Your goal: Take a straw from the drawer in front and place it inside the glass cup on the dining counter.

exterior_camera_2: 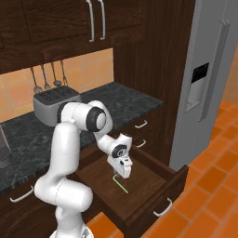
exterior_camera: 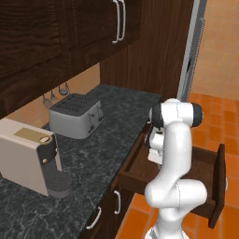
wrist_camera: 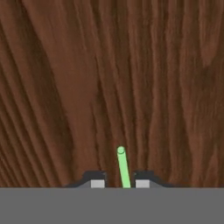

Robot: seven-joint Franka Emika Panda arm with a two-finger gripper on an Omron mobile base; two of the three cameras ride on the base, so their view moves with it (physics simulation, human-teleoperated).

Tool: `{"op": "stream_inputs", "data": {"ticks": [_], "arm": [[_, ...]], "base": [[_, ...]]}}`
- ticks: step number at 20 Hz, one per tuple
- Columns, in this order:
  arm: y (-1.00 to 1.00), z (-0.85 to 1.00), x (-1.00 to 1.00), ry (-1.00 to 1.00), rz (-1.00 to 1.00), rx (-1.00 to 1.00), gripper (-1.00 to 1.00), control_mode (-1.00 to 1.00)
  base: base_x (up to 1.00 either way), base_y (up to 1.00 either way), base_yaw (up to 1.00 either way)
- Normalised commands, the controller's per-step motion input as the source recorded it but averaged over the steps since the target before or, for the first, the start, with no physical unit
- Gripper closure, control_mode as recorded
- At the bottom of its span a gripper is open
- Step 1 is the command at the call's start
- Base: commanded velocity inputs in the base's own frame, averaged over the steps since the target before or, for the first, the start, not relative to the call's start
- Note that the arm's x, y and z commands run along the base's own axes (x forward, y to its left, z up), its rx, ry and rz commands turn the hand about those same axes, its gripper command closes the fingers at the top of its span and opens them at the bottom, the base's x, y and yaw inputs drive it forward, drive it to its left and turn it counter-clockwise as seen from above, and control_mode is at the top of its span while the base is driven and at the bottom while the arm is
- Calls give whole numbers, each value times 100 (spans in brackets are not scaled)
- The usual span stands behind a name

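Operator: Gripper [exterior_camera_2: 122,175] status?

Technician: Lowered into the open drawer [exterior_camera_2: 158,193], jaws narrowed about the straw [exterior_camera_2: 119,181] on the drawer floor; firm contact cannot be confirmed.

Operator: Step and next move?

Technician: Grasp step. Judgement: confirm grip, then lift straight up.

Operator: View differences?

Technician: Hand view shows straw between fingertips [wrist_camera: 97,183]; right view shows its full length.

Dark wooden wall cupboards [exterior_camera_2: 69,21] with pale bar handles fill the upper left. Below them runs an orange tiled wall [exterior_camera_2: 18,90] hung with utensils [exterior_camera_2: 46,76]. A black speckled worktop [exterior_camera: 100,140] carries a grey toaster [exterior_camera: 76,115] and a beige coffee machine [exterior_camera: 29,156]. At right stands a grey fridge [exterior_camera_2: 207,88] on orange floor tiles [exterior_camera_2: 209,195].
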Motion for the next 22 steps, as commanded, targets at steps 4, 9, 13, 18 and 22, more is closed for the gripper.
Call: {"op": "stream_inputs", "data": {"ticks": [4,9,13,18,22], "arm": [[-18,-22,-16,-7,0,5,100,-100],[-38,8,-18,-9,-5,10,100,-100],[-11,82,-4,-8,-5,0,100,-100],[0,100,-1,-15,-2,-1,100,-100],[0,100,-7,-27,0,0,100,-100]], "base": [[0,0,0],[0,0,0],[0,0,0],[0,0,0],[0,0,0]]}}
